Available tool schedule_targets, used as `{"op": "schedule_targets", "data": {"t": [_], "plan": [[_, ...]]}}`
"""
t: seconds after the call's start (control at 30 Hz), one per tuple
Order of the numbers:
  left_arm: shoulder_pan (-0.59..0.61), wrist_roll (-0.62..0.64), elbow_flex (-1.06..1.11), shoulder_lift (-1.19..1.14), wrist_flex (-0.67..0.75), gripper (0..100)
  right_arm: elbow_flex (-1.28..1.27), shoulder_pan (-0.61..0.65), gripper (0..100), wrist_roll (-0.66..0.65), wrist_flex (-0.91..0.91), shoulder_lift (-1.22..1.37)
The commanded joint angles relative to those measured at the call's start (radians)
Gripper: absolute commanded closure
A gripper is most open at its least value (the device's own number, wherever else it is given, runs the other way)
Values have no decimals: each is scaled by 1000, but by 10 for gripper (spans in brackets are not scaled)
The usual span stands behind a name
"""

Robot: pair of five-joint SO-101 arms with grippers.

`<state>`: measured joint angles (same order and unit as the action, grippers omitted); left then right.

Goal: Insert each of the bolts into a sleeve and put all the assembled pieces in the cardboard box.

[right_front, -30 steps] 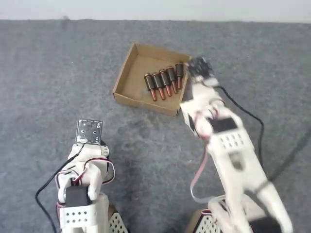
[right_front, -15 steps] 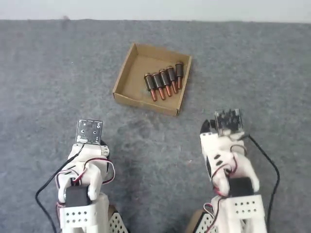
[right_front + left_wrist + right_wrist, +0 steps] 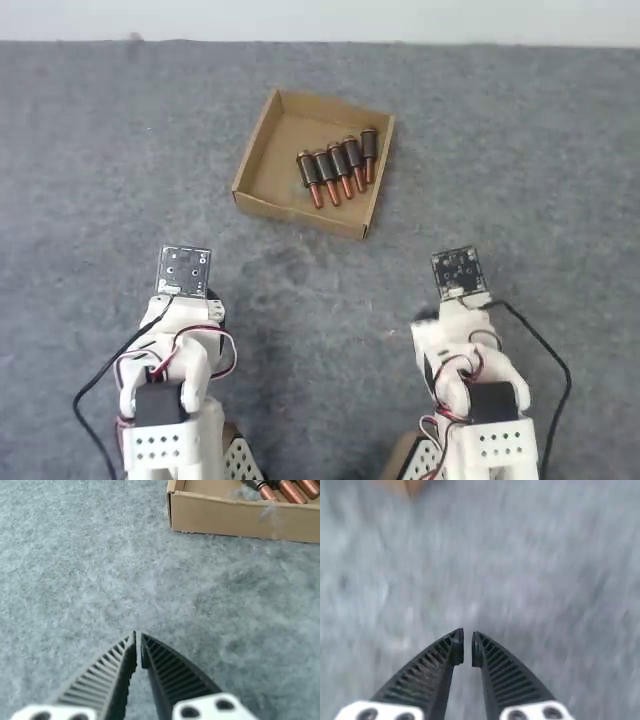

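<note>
Cardboard box (image 3: pixel 268 165) sat on the grey carpeted table (image 3: pixel 120 140), out ahead of both arms and well apart from them. Inside it I counted five assembled pieces (image 3: pixel 340 168), dark sleeves with copper-coloured bolt ends poking out, lying side by side in a row toward one side of the box and touching one another. The other part of the box floor was bare.

My left arm (image 3: pixel 172 360) was drawn back at the near edge of the table. The left gripper (image 3: pixel 138 641) hung over bare carpet with its ribbed fingers pressed together at the tips, pinching nothing. The near wall of the box showed beyond it.

My right arm (image 3: pixel 468 370) was drawn back beside it in the same way. The right gripper (image 3: pixel 467 641) was all but closed, a thin slit between the tips, and empty over the carpet.
</note>
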<state>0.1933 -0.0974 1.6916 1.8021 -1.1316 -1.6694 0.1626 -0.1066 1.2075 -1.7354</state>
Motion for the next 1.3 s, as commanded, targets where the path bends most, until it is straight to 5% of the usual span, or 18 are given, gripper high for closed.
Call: {"op": "schedule_targets", "data": {"t": [0.0,0.47,0.6,1.27], "plan": [[3,-2,-7,20,3,989,-11,-13,992,-14,87,-50],[5,2,-7,20,-6,989,-14,-10,992,-14,90,-77],[0,-2,-7,20,-135,989,-14,-10,992,-14,90,-77],[3,0,-7,18,-132,989,-14,-8,992,-14,90,-77]]}}
